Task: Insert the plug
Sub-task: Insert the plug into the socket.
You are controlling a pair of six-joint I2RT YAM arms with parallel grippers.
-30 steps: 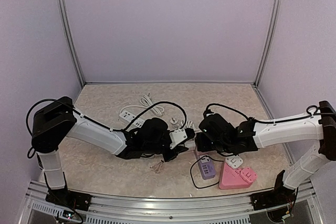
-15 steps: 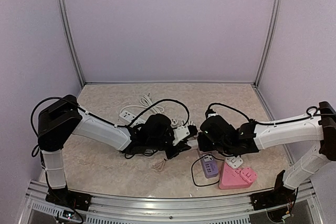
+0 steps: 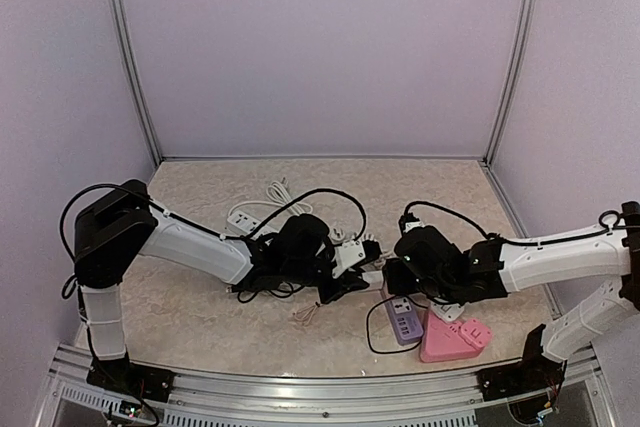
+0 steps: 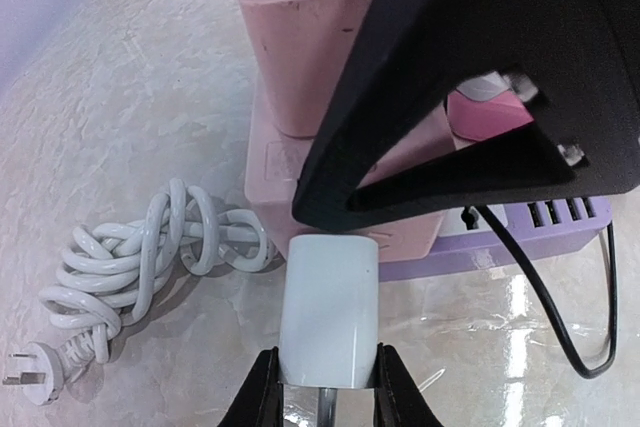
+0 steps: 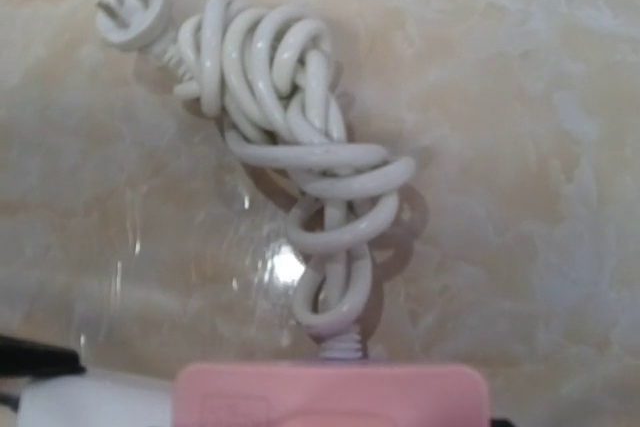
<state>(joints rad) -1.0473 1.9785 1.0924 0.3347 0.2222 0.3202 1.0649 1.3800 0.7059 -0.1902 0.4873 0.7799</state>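
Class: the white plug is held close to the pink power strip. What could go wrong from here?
The white plug is pinched only near one end by the left end effector, so it may twist on contact.
The right end effector covers much of the pink power strip, so the two end effectors could collide.

Plug point(image 4: 328, 312): plain white.
Socket block point(image 4: 310, 57): pale pink.
Power strip point(image 4: 540, 237): lilac, with a white face.
Coiled cord point(image 5: 310, 167): white.
Thin cable point(image 4: 575, 317): black.
Table point(image 4: 130, 97): beige, marbled veining.
Walls point(image 3: 320, 47): pale lavender.
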